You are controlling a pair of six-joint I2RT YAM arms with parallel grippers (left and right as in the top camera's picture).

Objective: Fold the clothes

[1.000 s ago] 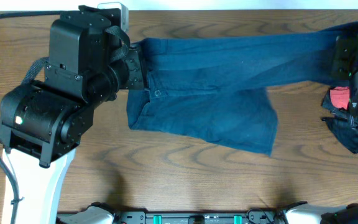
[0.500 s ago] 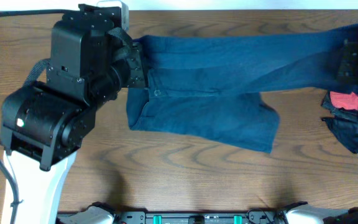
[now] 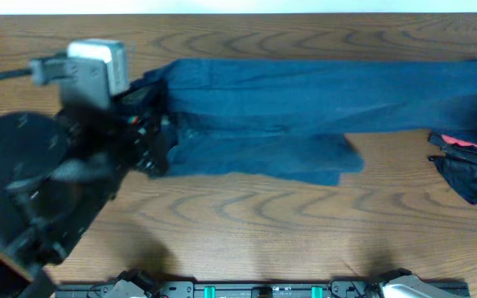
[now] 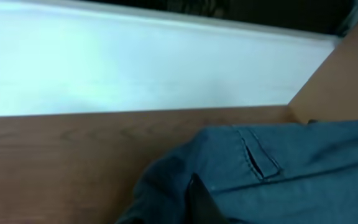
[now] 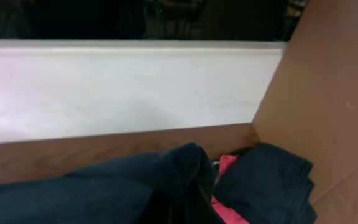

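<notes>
Navy shorts point(image 3: 305, 91) stretch past overhead's right edge.

- Dark navy-blue shorts point(image 3: 305, 87) stretched in a long band across the upper frame, from left of centre to the right edge
- One leg reaches lower, mid-frame

no text, label, brand, number or sign can be read anywhere: none on the shorts point(image 3: 305, 91), none on the worktop point(image 3: 263, 236), none in either wrist view.
</notes>
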